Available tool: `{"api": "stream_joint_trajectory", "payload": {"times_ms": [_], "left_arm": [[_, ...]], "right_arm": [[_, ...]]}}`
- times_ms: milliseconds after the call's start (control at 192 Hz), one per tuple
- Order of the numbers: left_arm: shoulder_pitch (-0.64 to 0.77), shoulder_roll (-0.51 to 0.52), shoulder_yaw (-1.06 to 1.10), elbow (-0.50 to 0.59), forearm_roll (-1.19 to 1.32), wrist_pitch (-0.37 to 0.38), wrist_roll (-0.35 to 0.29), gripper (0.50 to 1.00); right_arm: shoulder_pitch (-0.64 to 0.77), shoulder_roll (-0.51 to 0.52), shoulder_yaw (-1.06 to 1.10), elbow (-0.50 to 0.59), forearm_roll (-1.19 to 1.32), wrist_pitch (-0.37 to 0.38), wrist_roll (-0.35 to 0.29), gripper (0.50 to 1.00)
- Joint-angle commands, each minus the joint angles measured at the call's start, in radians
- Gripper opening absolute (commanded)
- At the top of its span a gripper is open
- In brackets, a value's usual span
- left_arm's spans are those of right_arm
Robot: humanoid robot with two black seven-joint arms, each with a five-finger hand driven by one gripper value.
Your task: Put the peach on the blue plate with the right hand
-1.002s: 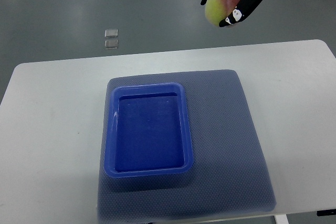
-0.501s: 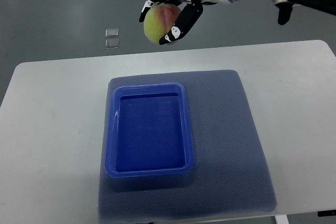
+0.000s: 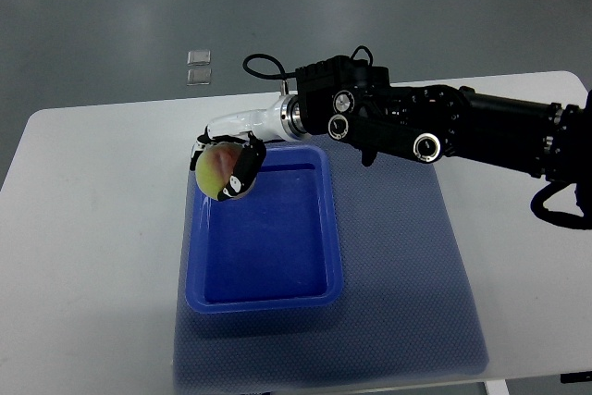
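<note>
Right hand: fingers clenched around peach, arm entering from frame right. Peach: yellow-green w/ red blush, over upper-left corner of blue plate. Plate: rect., on blue-grey mat, centre of white table.

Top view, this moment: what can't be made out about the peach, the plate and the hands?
- Peach: its underside is hidden, so contact with the blue plate cannot be told.
- Plate's far left corner: covered by the peach and right hand.
- Left hand: outside the top view.
- Two small clear items on the floor: too small to identify.
</note>
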Motion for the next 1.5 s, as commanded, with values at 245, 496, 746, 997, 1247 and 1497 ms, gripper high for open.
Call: {"api": "stream_joint_trajectory", "payload": {"times_ms": [245,496,746,997,1247,1497], "left_arm": [[0.000,0.000,0.000,-0.001,0.000,0.000,0.000,1.000],[0.000,0.000,0.000,0.002,-0.001,0.000,0.000,1.000],[0.000,0.000,0.001,0.005,-0.001,0.000,0.000,1.000],[0.000,0.000,0.001,0.006,-0.001,0.001,0.000,1.000],[0.000,0.000,0.000,0.000,0.000,0.001,0.000,1.000],[0.000,0.000,0.001,-0.005,0.005,0.000,0.000,1.000]], "right_arm": [[-0.112,0.001,-0.054,-0.019,-0.048,0.000,0.000,0.541],[-0.129,0.001,-0.056,-0.019,-0.053,0.011,0.000,0.768],[-0.118,0.001,-0.054,-0.019,-0.051,0.014,0.000,0.928],[-0.037,0.001,0.046,-0.009,-0.030,0.014,0.006,0.930],[-0.140,-0.123,0.447,-0.008,0.067,0.009,0.095,0.930],[-0.462,-0.157,0.957,-0.023,0.338,0.000,0.153,0.932]]}}
